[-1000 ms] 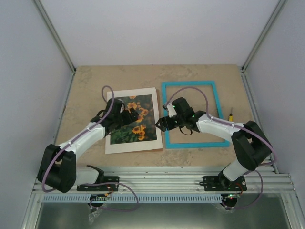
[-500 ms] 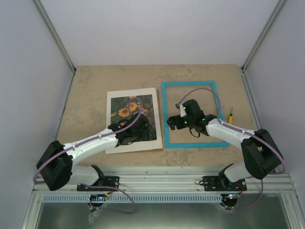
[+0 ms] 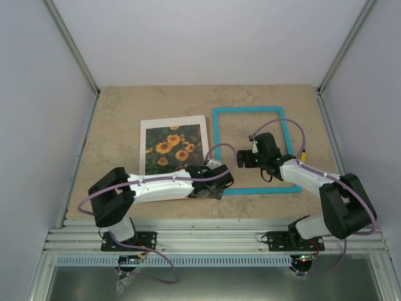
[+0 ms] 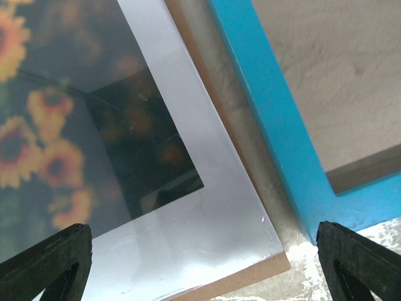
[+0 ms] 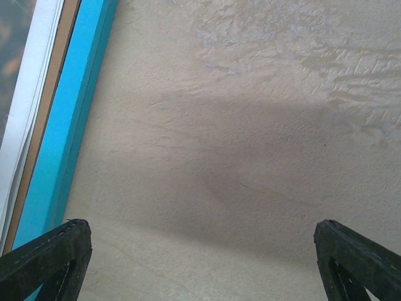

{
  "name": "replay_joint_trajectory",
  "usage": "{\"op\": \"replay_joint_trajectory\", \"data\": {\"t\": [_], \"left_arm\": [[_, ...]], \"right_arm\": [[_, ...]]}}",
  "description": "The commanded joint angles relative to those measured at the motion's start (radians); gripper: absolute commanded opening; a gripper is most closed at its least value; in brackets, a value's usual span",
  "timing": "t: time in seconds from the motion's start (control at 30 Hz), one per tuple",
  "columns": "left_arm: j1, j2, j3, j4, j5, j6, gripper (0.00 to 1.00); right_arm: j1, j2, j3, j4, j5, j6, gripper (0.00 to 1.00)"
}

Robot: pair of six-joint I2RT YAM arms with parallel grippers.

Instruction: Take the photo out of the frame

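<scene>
The photo, orange-yellow blooms on dark leaves, lies face up inside a white mat on a brown backing board, left of the frame. The turquoise frame lies flat to its right, bare table showing through its opening. My left gripper is open and empty over the stack's near right corner. Its wrist view shows the photo, the glossy mat, the backing board and the frame's corner. My right gripper is open and empty inside the frame's opening. Its wrist view shows the frame's left side.
A small yellow-handled tool lies just right of the frame. White walls stand on the left, the right and at the back. A metal rail runs along the near edge by the arm bases.
My left gripper has swung from over the photo down and right to the stack's near right corner. My right gripper has moved right, away from the frame's left side into its opening.
</scene>
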Motion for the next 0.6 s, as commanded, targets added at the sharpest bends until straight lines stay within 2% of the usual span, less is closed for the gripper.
{"op": "replay_joint_trajectory", "data": {"t": [0.0,0.43,0.57], "left_arm": [[-0.03,0.065,0.04,-0.085,-0.047,0.018,1.0],[-0.031,0.119,0.029,-0.049,0.051,0.012,1.0],[-0.031,0.145,0.033,-0.064,0.025,-0.001,1.0]], "right_arm": [[-0.009,0.02,-0.007,0.039,0.013,0.009,0.98],[-0.012,0.036,-0.009,0.049,0.003,0.008,0.98],[-0.011,0.04,-0.007,0.049,-0.024,0.007,0.98]]}}
